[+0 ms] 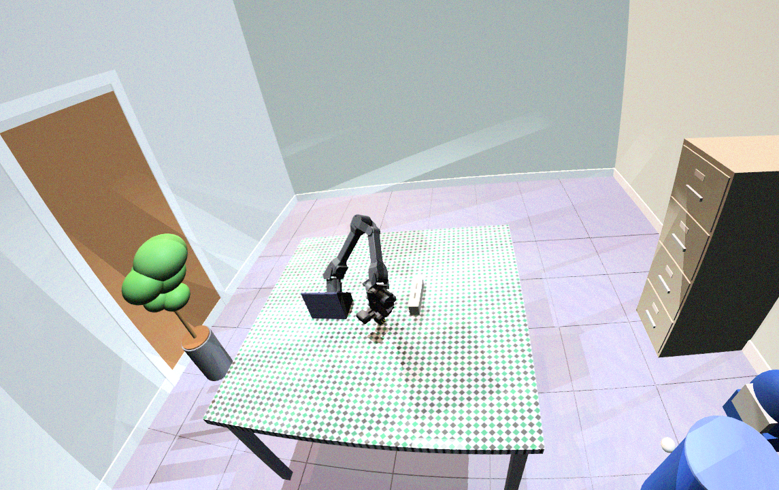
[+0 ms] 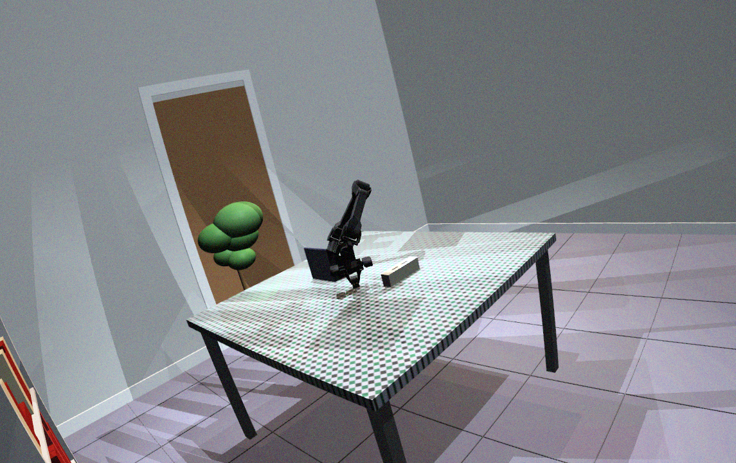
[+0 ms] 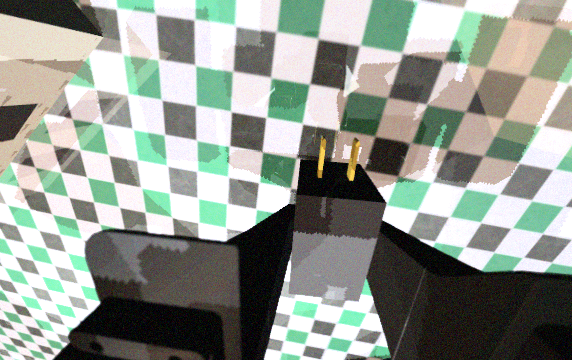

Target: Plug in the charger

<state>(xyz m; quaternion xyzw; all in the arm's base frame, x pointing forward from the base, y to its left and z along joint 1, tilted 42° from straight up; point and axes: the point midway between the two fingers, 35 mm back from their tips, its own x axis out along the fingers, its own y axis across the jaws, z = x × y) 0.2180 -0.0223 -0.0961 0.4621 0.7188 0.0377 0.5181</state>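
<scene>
The charger [image 3: 333, 260] is a grey block with a black front face and two gold prongs, which point to the top of the wrist view. My gripper [image 1: 382, 320] [image 2: 355, 283] [image 3: 325, 215] is shut on the charger's sides, low over the table. I cannot tell whether the charger touches the table top. In the top and exterior views the fingers mostly hide it. The power strip [image 1: 416, 297] [image 2: 401, 273] [image 3: 21, 85] is a long cream block with dark slots, to the right of the gripper in the top and exterior views. Only part of it shows, at the wrist view's upper left.
A dark upright panel [image 1: 325, 305] [image 2: 318, 264] stands by the arm's base. The checkered table [image 1: 441, 390] [image 2: 324, 339] carries the arm and the strip. A potted plant [image 1: 160, 258] [image 2: 238, 218] and a filing cabinet [image 1: 739, 262] stand off the table.
</scene>
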